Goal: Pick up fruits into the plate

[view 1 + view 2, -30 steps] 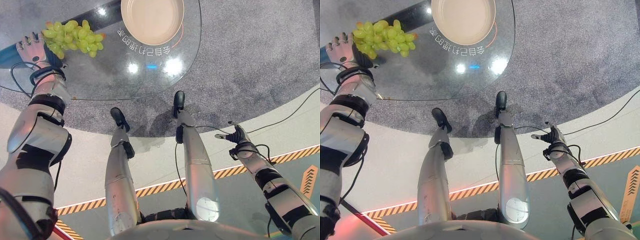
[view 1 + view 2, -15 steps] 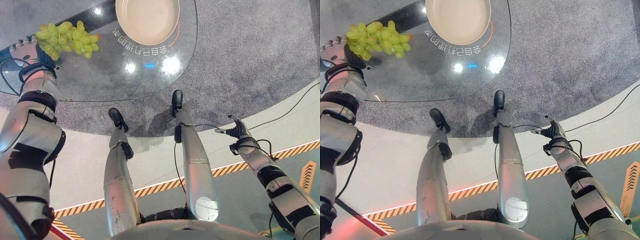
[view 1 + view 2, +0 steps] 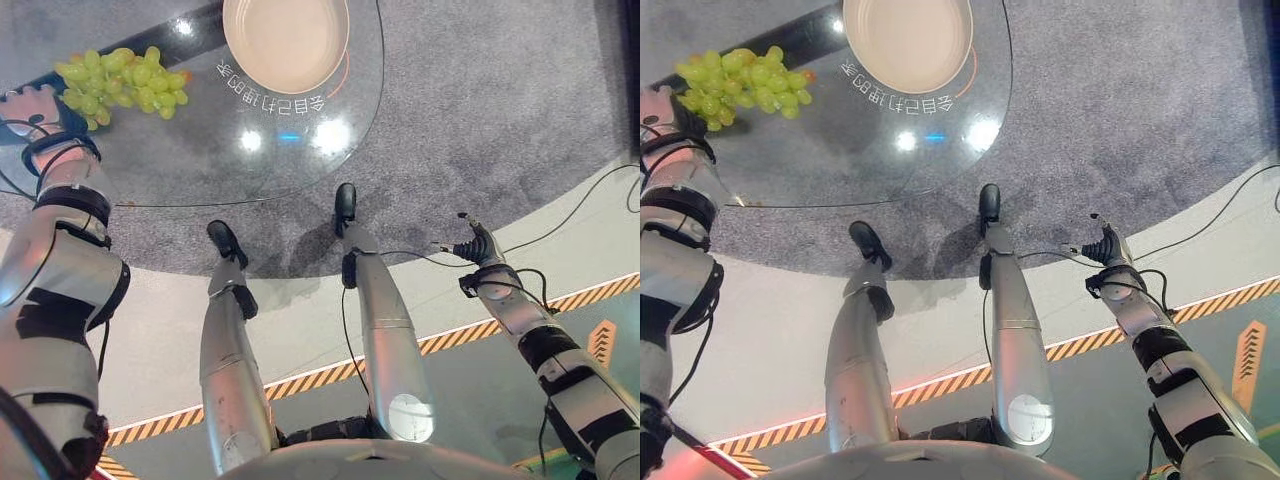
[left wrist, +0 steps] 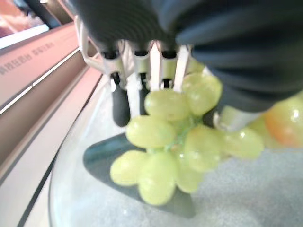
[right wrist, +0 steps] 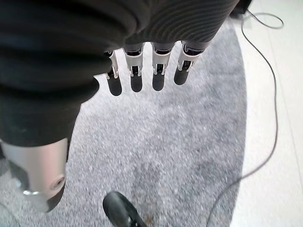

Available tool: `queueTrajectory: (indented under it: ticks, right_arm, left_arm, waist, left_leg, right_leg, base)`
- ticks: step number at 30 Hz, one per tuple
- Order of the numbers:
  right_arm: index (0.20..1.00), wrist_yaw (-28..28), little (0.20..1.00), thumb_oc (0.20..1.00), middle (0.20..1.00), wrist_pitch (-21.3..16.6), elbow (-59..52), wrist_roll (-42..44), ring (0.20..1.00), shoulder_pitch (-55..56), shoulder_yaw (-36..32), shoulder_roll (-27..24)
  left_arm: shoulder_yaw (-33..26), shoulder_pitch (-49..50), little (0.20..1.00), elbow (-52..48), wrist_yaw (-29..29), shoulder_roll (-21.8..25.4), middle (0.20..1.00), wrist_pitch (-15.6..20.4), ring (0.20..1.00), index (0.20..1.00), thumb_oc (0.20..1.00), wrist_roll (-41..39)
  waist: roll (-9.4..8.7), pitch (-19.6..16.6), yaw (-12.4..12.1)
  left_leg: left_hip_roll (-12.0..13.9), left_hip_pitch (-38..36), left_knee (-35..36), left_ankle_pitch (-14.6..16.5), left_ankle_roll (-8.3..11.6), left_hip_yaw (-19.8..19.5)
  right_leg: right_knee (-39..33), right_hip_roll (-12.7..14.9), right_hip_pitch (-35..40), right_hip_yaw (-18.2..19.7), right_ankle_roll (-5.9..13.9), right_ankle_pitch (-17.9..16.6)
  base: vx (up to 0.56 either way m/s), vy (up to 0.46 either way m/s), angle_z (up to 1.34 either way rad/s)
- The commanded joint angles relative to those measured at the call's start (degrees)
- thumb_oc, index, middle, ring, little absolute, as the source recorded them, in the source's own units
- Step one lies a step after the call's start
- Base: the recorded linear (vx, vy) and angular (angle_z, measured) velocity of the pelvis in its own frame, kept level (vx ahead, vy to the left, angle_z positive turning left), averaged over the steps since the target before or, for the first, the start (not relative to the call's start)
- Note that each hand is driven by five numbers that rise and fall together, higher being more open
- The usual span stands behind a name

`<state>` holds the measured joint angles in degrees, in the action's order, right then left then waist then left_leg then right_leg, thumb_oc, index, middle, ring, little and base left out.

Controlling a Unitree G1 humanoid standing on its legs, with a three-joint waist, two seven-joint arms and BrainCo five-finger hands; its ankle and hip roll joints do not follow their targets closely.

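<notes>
A bunch of green grapes (image 3: pixel 115 80) is at the left part of a round glass table (image 3: pixel 250 130). My left hand (image 3: pixel 33 103) is at the bunch's left side. Up close, its fingers (image 4: pixel 120 101) stand behind the grapes (image 4: pixel 175 142) and its thumb (image 4: pixel 234 118) presses in from the other side, so it pinches the bunch. A grape in the bunch is partly orange. The beige plate (image 3: pixel 285 40) stands at the table's far side, to the right of the grapes, with nothing in it. My right hand (image 3: pixel 475 245) hangs low, off the table, with straight fingers (image 5: pixel 142 78).
The glass table shows grey carpet (image 3: pixel 500 90) through it. A dark strip (image 3: pixel 190 20) runs under the glass between the grapes and the plate. White lettering (image 3: pixel 270 95) is printed on the glass in front of the plate. Striped floor tape (image 3: pixel 330 370) runs below.
The whole picture has shifted, so the camera has moved. My left hand and the grapes keep their place relative to the plate. My right hand has risen slightly.
</notes>
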<state>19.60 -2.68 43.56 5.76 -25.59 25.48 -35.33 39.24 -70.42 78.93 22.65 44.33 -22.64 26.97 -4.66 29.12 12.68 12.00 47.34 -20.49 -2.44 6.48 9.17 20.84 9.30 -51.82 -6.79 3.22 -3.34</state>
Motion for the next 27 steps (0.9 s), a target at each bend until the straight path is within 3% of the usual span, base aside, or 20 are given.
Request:
queueTrajectory:
  ticks: [1,15,16,17,18,19,24,27]
  right_arm:
    - [1.000,1.31,1.000,1.000,1.000,-0.26,-2.48,2.33,1.000,1.98,-0.55,-1.19]
    - [1.000,2.74,1.000,1.000,1.000,-0.55,-4.53,2.17,1.000,3.20,0.48,-0.59]
    - [1.000,2.99,1.000,1.000,1.000,-0.82,-4.52,2.16,1.000,3.47,0.44,-0.52]
    - [1.000,3.10,1.000,1.000,1.000,-0.76,-4.69,2.07,1.000,3.57,0.41,-0.47]
    - [1.000,3.10,1.000,1.000,1.000,-0.76,-4.69,2.07,1.000,3.57,0.41,-0.47]
    - [1.000,3.28,1.000,1.000,1.000,-0.78,-4.81,1.94,1.000,3.76,0.41,-0.33]
    - [1.000,3.96,1.000,1.000,1.000,-1.05,-5.16,1.48,1.000,4.93,0.45,-0.06]
    - [1.000,4.49,1.000,1.000,1.000,-1.41,-4.82,1.55,1.000,5.15,0.67,0.29]
  left_arm:
    - [-1.89,4.61,0.200,2.70,-0.03,-0.25,0.200,-1.05,0.200,0.200,0.200,0.49]
    - [-2.35,4.33,0.200,0.82,9.70,0.28,0.200,6.17,0.200,0.200,0.200,-5.52]
    - [-2.38,4.48,0.231,0.49,9.98,0.36,0.231,6.46,0.231,0.231,0.231,-5.86]
    - [-2.46,4.61,0.536,0.28,10.30,0.34,0.536,6.53,0.536,0.536,0.536,-5.97]
    - [-2.46,4.61,0.536,0.28,10.30,0.34,0.536,6.53,0.536,0.536,0.536,-5.97]
    - [-2.60,4.82,1.000,0.07,10.76,0.34,1.000,6.65,1.000,1.000,1.000,-5.70]
    - [-3.93,6.29,1.000,-2.44,16.88,0.61,1.000,7.87,1.000,1.000,1.000,-5.88]
    - [-5.80,5.77,1.000,-3.85,21.36,0.72,1.000,10.50,1.000,1.000,1.000,-10.74]
  waist:
    - [-2.85,0.67,0.15]
    - [-2.39,0.67,-0.28]
    - [-2.18,0.67,-0.36]
    - [-2.08,0.67,-0.38]
    - [-2.08,0.67,-0.38]
    - [-1.95,0.67,-0.44]
    - [-1.19,0.67,-0.92]
    - [-1.16,0.67,-1.15]
  left_leg:
    - [-6.26,2.33,-1.45,4.22,-0.91,0.63]
    - [-6.55,0.73,0.15,3.64,-0.75,0.82]
    - [-6.65,0.67,0.17,3.60,-0.73,0.82]
    - [-6.70,0.63,0.21,3.59,-0.70,0.82]
    - [-6.70,0.63,0.21,3.59,-0.70,0.82]
    - [-6.76,0.55,0.29,3.57,-0.69,0.85]
    - [-6.99,-0.21,1.02,3.14,-0.61,1.08]
    - [-7.03,-0.45,1.35,3.12,-0.54,1.12]
  right_leg:
    - [-2.90,-5.64,1.90,2.33,0.92,2.55]
    - [-3.59,-5.60,3.29,2.02,0.93,3.02]
    - [-3.54,-5.53,3.33,1.96,0.92,3.11]
    - [-3.57,-5.47,3.37,1.94,0.93,3.14]
    - [-3.57,-5.47,3.37,1.94,0.93,3.14]
    - [-3.62,-5.41,3.44,1.90,0.93,3.19]
    - [-3.76,-4.98,3.98,1.52,0.97,3.44]
    - [-3.93,-4.90,4.19,1.25,0.99,3.57]
  base:
    - [0.00,0.000,0.00]
    - [0.00,0.000,0.00]
    - [0.00,0.000,0.00]
    - [0.00,0.000,0.00]
    - [0.00,0.000,0.00]
    - [0.00,0.000,0.00]
    - [-0.01,0.003,0.02]
    - [-0.01,-0.025,0.05]
